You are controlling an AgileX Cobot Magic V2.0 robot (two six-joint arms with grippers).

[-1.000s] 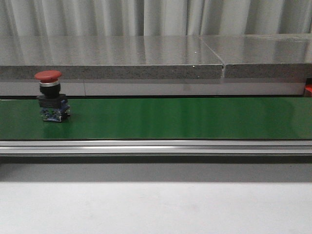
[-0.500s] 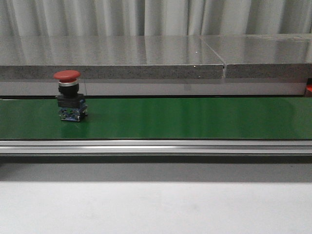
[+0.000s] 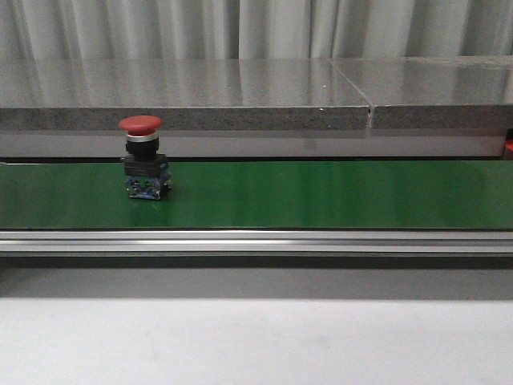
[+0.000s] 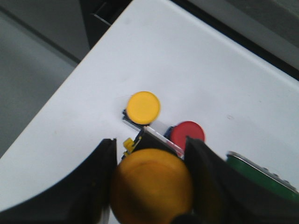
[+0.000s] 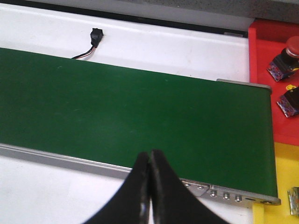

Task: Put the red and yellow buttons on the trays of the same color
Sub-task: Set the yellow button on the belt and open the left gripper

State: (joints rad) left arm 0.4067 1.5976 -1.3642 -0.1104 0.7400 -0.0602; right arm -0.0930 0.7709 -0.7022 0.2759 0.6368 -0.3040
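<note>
A red button with a mushroom cap stands upright on the green conveyor belt, left of centre in the front view. No gripper shows there. My left gripper is shut on a yellow button, held above the white table. Below it stand another yellow button and a red button. My right gripper is shut and empty, over the belt's near rail. Beside the belt's end, the red tray holds two red buttons. The yellow tray lies just nearer.
A grey stone ledge runs behind the belt. An aluminium rail borders its front. A black connector on a cable lies on the white surface beyond the belt. The belt's end shows close to the left gripper.
The red button on the belt has travelled to the right, from the far left toward the centre. Nothing else in the front view differs.
</note>
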